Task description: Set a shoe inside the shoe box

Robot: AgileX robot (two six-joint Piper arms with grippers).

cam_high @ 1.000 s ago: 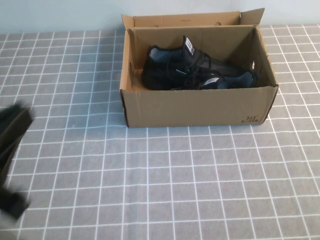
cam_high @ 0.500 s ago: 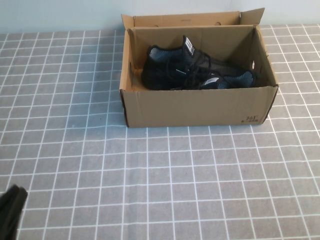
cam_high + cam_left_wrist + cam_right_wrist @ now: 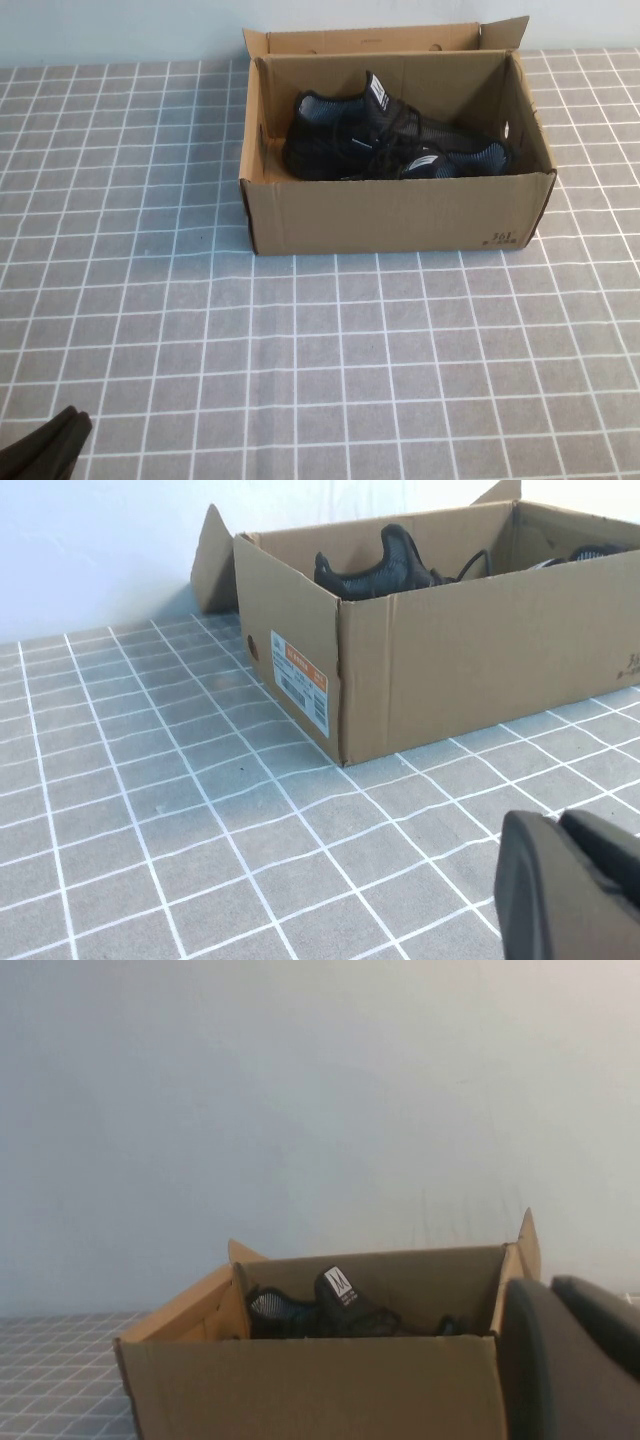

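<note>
An open cardboard shoe box [image 3: 395, 215] stands at the back middle of the table. Two black shoes [image 3: 350, 140] with blue-grey lining lie inside it, one toward the left and one [image 3: 470, 158] toward the right. My left gripper [image 3: 45, 450] is at the front left corner of the high view, far from the box, shut and empty. In the left wrist view its fingers [image 3: 540, 880] are low, with the box [image 3: 450, 660] and a shoe [image 3: 385, 565] beyond. My right gripper [image 3: 548, 1285] is out of the high view; its wrist view shows it shut and empty, facing the box [image 3: 320, 1390] and shoe [image 3: 335, 1310].
A grey tablecloth with a white grid [image 3: 350, 360] covers the table. The box flaps [image 3: 500, 35] stand open at the back. A pale wall [image 3: 300, 1090] lies behind the table.
My left gripper has drawn back from the left edge down to the front left corner of the high view. The box and shoes have not moved.
</note>
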